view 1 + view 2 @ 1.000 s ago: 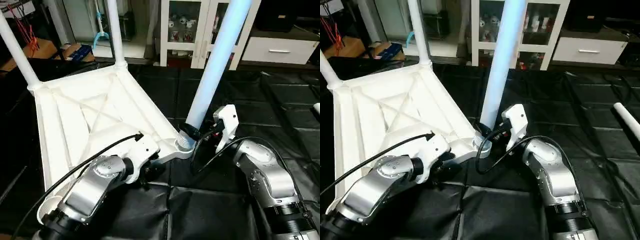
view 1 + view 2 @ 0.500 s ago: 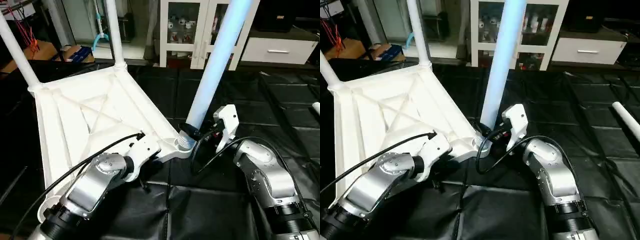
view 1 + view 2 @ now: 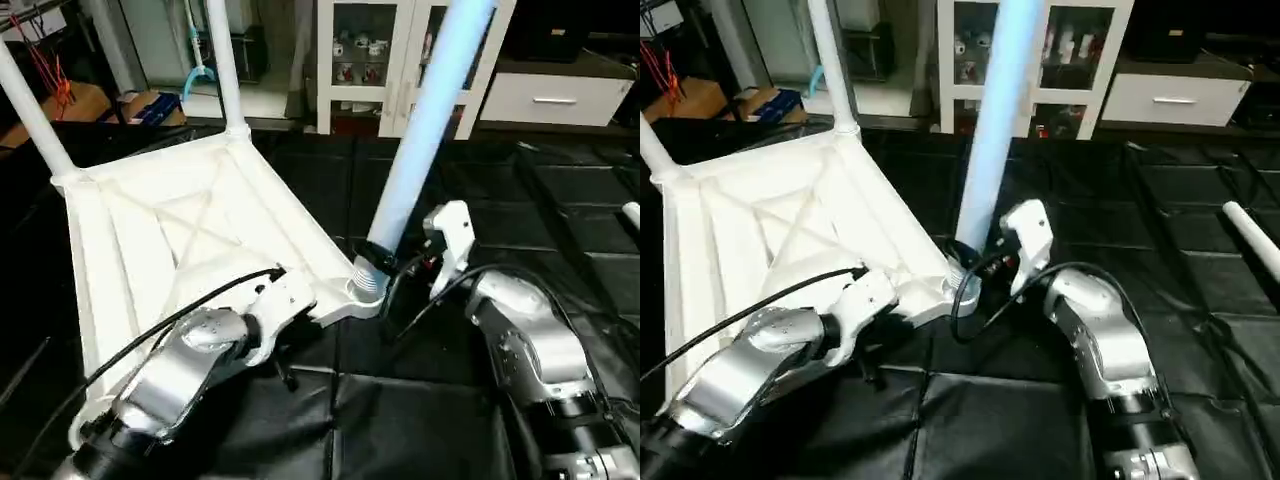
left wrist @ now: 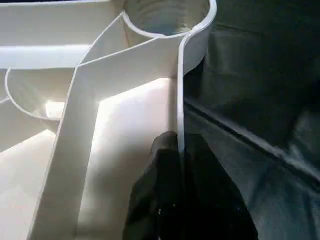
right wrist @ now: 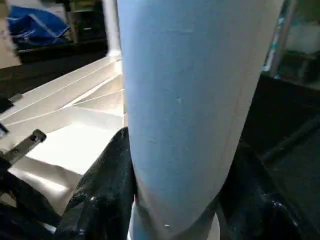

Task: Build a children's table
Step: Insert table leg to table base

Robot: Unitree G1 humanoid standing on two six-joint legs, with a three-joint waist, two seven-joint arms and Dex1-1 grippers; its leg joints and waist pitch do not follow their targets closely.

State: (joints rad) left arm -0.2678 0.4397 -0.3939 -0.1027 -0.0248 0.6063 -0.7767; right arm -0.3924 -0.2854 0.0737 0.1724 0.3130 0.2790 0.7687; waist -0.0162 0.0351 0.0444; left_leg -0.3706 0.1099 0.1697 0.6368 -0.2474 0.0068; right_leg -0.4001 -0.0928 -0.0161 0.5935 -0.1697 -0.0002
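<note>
Tabletop lies upside down on the black floor mat, ribbed underside up, taking most of the left half of the scene. Two legs already stand in the far corner sockets; a third leg rises tilted from the near-right corner socket, thread still showing at its base, so I'd judge it not fully screwed home. A fourth leg lies loose on the mat, well apart to the right. White glass-door cabinet and drawer unit stand behind, not part of this. Handling guess: thin moulded plastic, light, fairly stiff thanks to the ribs, but it will slide on the mat unless pinned; legs are smooth and tapered, so likely slippery, best gripped low near the thread where torque goes straight into the socket. Left gripper has its jaws pinched narrow on the top's thin edge wall, just beside the third-leg socket, acting as the anchor. Right gripper has its jaws closed around the base of the third leg, one finger on each side. Head views give the overall layout and the leg's tilt; the left wrist view confirms the rim is actually between the fingers; the right wrist view shows the leg filling the gap between the fingers.
</note>
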